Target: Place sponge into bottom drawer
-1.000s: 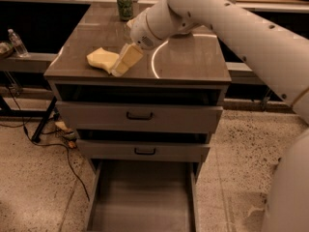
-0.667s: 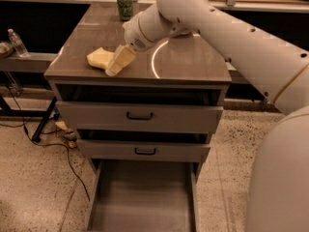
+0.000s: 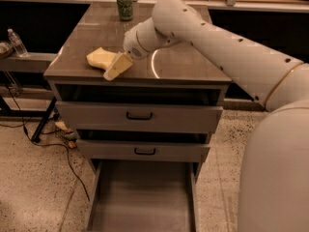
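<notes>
The sponge [image 3: 99,57], a pale yellow foam pad, lies on the left part of the cabinet top [image 3: 183,66]. My gripper [image 3: 117,67] is low over the cabinet top, right beside the sponge's right edge and touching or nearly touching it. The white arm reaches in from the right. The bottom drawer [image 3: 145,197] is pulled out wide at floor level, showing a bare flat grey floor. The two upper drawers [image 3: 139,116] with black handles stand slightly pulled out.
A green can [image 3: 125,4] stands at the back of the cabinet top. A water bottle [image 3: 17,42] stands on a shelf at the left. Cables [image 3: 58,144] lie on the speckled floor left of the cabinet. My own white body fills the lower right.
My arm has swung a little to the left and the gripper has edged lower, closer against the sponge. The sponge and the drawers have not moved.
</notes>
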`<action>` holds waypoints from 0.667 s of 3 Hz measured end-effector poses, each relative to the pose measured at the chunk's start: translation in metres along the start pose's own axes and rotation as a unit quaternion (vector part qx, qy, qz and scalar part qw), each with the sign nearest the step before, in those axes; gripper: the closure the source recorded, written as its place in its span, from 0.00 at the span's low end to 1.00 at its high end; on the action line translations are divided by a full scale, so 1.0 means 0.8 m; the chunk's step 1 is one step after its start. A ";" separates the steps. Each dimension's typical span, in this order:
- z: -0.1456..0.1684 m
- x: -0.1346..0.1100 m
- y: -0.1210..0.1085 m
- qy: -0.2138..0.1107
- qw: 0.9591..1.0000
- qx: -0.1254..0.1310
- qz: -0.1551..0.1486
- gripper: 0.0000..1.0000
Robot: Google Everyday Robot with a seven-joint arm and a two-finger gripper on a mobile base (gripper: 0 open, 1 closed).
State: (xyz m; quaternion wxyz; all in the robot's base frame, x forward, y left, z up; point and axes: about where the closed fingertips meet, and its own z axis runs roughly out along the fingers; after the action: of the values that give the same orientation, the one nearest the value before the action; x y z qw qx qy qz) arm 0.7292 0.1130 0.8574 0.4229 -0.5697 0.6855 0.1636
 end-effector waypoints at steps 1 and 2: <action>0.008 0.009 0.009 -0.002 1.000 0.000 0.023 0.34; 0.004 0.017 0.013 0.002 0.999 0.000 0.033 0.57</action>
State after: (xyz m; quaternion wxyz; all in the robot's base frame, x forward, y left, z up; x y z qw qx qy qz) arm 0.7208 0.1100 0.8425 0.4157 -0.5472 0.7047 0.1767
